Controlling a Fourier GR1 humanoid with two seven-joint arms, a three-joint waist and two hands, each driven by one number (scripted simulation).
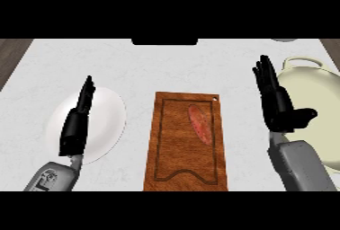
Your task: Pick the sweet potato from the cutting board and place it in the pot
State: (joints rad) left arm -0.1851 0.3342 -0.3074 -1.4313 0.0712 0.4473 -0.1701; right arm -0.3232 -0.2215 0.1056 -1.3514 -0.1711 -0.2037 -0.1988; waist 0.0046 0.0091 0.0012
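Note:
A long reddish sweet potato (200, 123) lies on the upper right part of the brown wooden cutting board (176, 157) in the middle of the counter. The cream pot (317, 112) with a handle at its far side sits at the right edge. My right hand (277, 103) stands open with straight fingers between the board and the pot, partly covering the pot's left rim. It is to the right of the sweet potato and does not touch it. My left hand (77, 121) is open, fingers pointing away, over the plate.
A white plate (106, 121) lies left of the board under my left hand. A dark object (164, 42) sits at the counter's far edge, and a small grey thing (284, 40) at the far right. Wood floor shows past the counter's corners.

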